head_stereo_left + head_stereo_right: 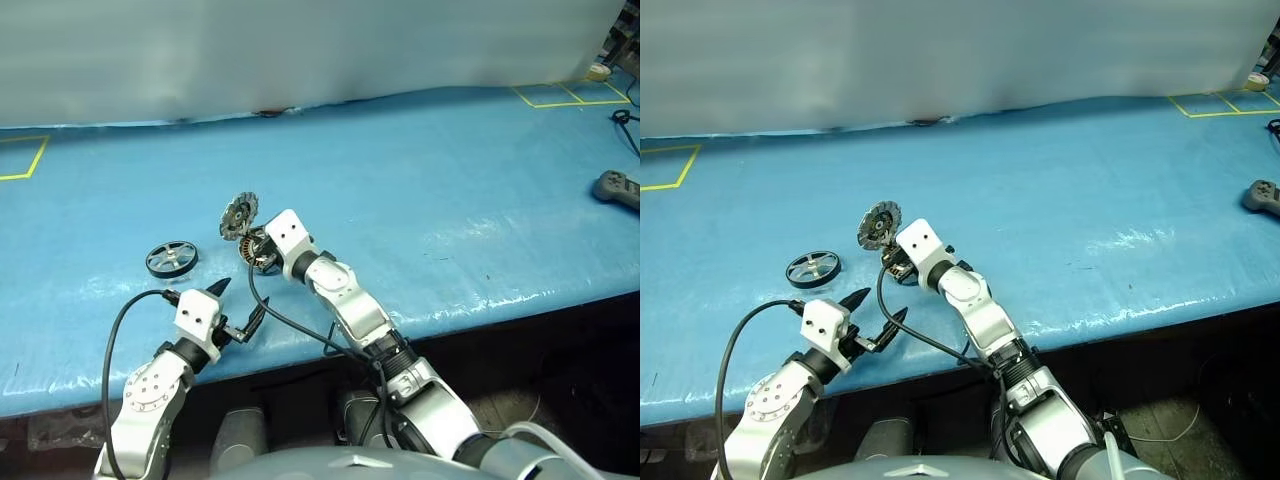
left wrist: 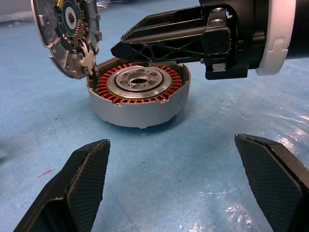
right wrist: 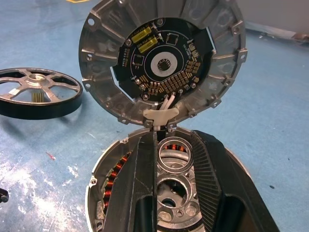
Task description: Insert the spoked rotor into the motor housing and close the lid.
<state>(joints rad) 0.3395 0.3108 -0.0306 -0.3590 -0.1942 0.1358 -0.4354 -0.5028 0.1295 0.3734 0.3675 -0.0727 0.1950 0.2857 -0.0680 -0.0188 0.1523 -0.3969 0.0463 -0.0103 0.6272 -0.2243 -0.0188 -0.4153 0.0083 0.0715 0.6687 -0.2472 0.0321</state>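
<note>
1. Head-camera views give you the blue-covered table (image 1: pixel 420 190) with everything clustered near its front edge.
2. Your shallow round silver-grey metal motor housing (image 2: pixel 139 96) sits on the blue surface, its ring of copper-coloured windings and silver centre exposed.
3. Your round silver-grey lid (image 3: pixel 164 63), hinged at the housing's rim, stands up open, its inner face showing a dark circuit-like disc.
4. Your small dark spoked rotor with the shiny silver hub (image 1: pixel 171 259) lies flat on the table, just to the left of the housing and apart from it.
5. Your right gripper (image 3: pixel 174 159) reaches over the open housing, its two black fingers close together with a narrow gap between them, right above the windings and centre; they grip a silver metal part.
6. Your left gripper (image 1: pixel 238 308) hovers near the table's front edge, facing the housing, fingers spread wide and empty.
7. Over at the far right you have a grey handheld controller (image 1: pixel 617 188) lying on the table.
</note>
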